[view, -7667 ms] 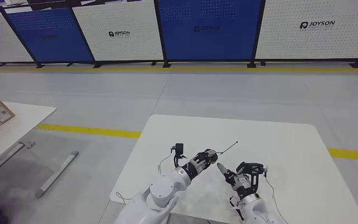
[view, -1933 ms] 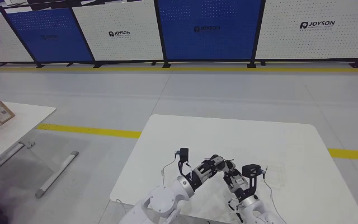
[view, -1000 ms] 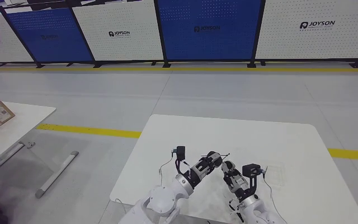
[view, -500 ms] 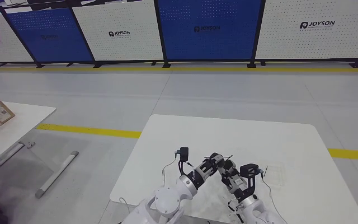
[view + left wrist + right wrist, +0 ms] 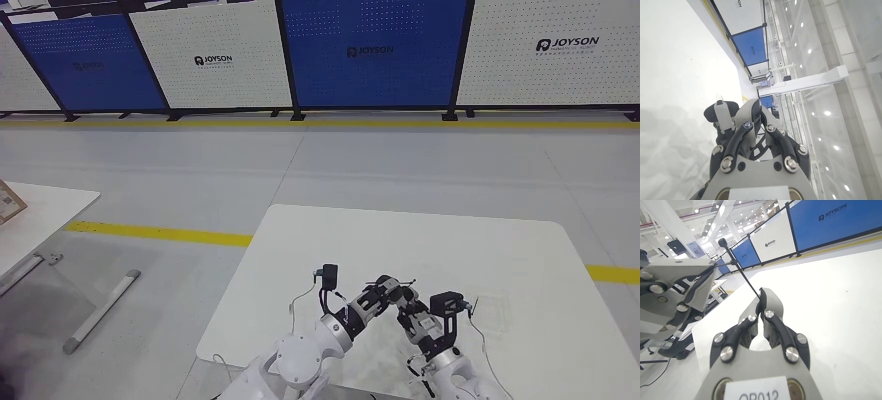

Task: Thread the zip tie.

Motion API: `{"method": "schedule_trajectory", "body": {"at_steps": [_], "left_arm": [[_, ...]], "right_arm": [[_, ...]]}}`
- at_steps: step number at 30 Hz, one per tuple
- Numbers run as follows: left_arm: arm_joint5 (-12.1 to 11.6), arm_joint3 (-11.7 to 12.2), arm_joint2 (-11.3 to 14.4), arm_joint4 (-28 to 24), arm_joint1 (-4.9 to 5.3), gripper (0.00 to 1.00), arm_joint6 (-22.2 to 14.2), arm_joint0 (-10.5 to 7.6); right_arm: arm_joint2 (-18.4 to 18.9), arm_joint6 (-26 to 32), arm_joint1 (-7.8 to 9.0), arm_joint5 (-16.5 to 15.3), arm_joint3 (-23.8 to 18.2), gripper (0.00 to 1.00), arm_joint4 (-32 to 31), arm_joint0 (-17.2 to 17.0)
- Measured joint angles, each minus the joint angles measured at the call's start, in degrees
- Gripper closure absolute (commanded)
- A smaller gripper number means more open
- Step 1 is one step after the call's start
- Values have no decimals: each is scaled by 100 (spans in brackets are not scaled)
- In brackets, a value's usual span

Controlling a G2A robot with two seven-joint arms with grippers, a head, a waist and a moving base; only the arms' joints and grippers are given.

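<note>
The black zip tie (image 5: 745, 280) stands in the air above the white table (image 5: 480, 250). My right gripper (image 5: 761, 296) is shut on its strap, which runs up from the fingertips to a knobbed end (image 5: 722, 242). Partway along the strap sits a small block (image 5: 733, 262). A thin strand leads from that block into my left gripper (image 5: 714, 265), which is shut on it. In the top view the left gripper (image 5: 397, 291) and the right gripper (image 5: 408, 310) meet tip to tip over the middle of the table. The left gripper (image 5: 760, 106) has its pads pressed together.
A second white table (image 5: 40, 215) stands off to the left, with a grey bar (image 5: 100, 310) lying on the floor between. Blue and white fence panels (image 5: 370, 50) line the back. The table spreads bare behind and to the right of the grippers.
Several seconds ago the grippers were apart, the tie sticking out from the left one. They have since come together. In the last half second almost nothing has moved.
</note>
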Motion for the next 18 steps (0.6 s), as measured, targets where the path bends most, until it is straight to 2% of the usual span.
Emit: {"method": "schedule_trajectory", "body": {"at_steps": [8,18], "left_arm": [[-205,-112,-25,-21,8,100,-64,85],[-353,-249,-63,27,32,100,-132,237]], "right_arm": [[-45,22,-6,8,77,100,-28,48],[-88,-11,-14,-6,143,100,-67,97]]}}
